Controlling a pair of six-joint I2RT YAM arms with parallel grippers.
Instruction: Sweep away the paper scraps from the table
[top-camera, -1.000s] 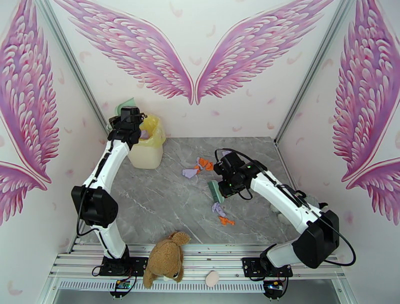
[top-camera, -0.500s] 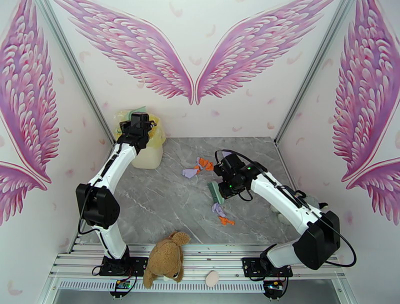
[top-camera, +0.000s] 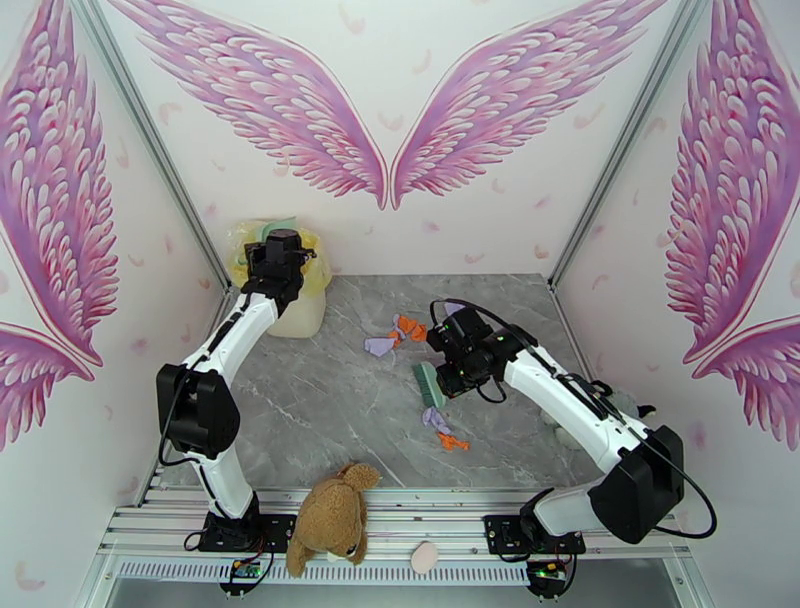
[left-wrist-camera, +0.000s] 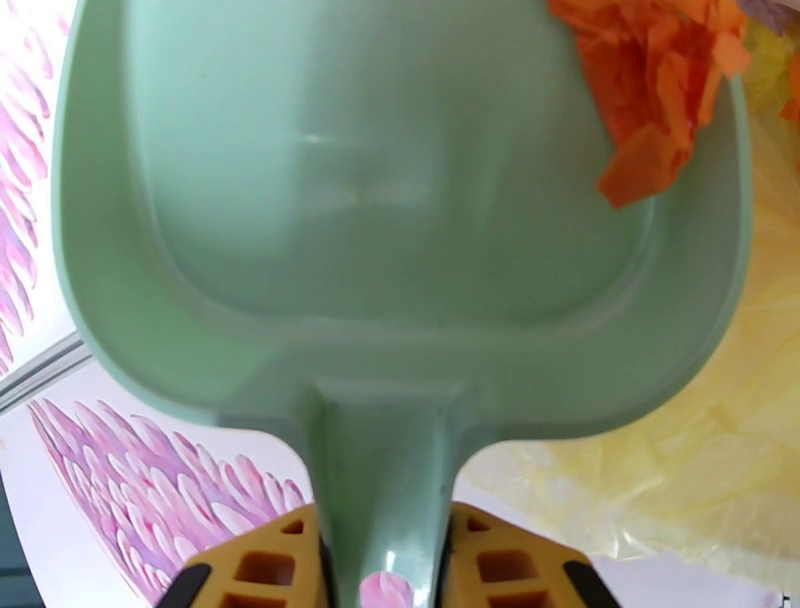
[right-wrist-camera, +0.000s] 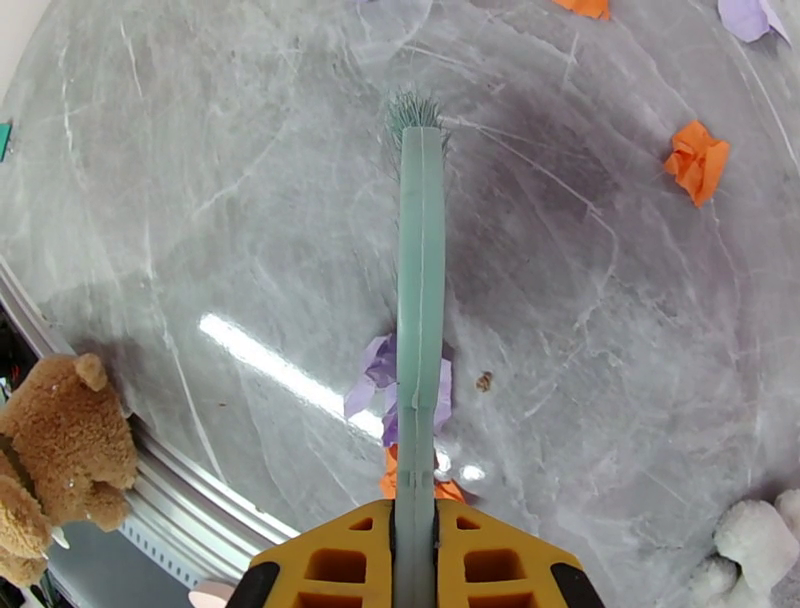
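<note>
Two arms (top-camera: 235, 340) share our grey surface (top-camera: 320, 400); at the far left corner our left fingers (left-wrist-camera: 275, 565) are clenched on the handle of a mint dustpan (left-wrist-camera: 350, 200), held over a yellow-lined bin (top-camera: 300, 305), one orange wad (left-wrist-camera: 660, 90) in its mouth; near the middle the paper scraps (top-camera: 408, 327) lie loose, orange and purple; just right of them our right fingers (right-wrist-camera: 480, 560) grip a green brush (right-wrist-camera: 420, 250), more bits under its handle.

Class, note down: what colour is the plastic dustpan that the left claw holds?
Mint green. The scoop-shaped plastic dustpan shows best in the left wrist view.
</note>
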